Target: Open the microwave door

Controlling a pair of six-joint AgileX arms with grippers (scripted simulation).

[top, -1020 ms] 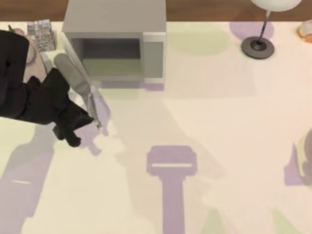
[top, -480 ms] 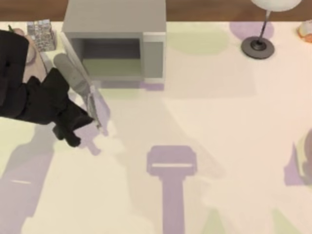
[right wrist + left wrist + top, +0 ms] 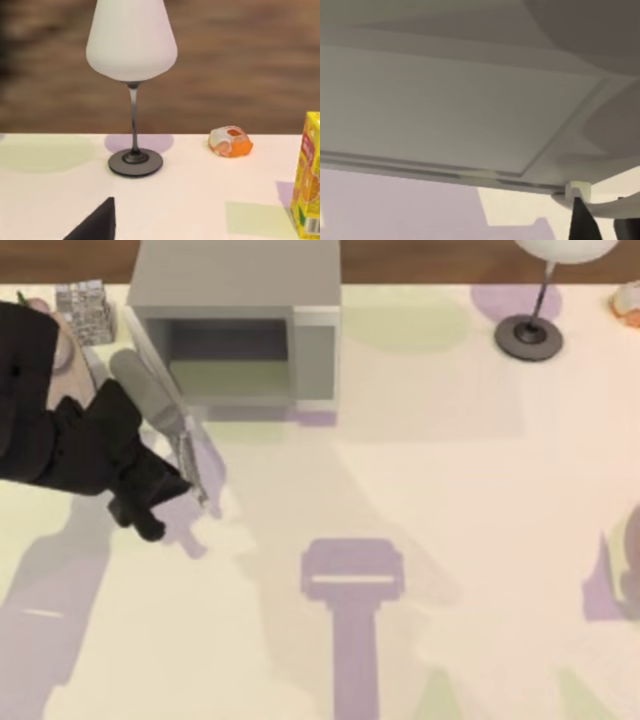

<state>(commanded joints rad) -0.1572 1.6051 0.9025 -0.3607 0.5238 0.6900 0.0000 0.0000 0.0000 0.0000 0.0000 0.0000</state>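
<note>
Microwave [image 3: 235, 280] open; door [image 3: 160, 390] swung out toward table's left. Left gripper [image 3: 170, 502] at door's outer edge, jaws pinching its handle [image 3: 580, 192]. Right gripper: jaw state cannot tell

Microwave door [image 3: 445, 105] fills most of frame, grey panel with inset border. Dark left claw [image 3: 600, 225] fingertips at lower right, just under the door's handle [image 3: 585, 197]. Surface [image 3: 510, 215] below.

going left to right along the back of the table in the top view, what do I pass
Small patterned cube → microwave, its door swung open toward the left arm's gripper → lamp base → orange thing at the right edge.
</note>
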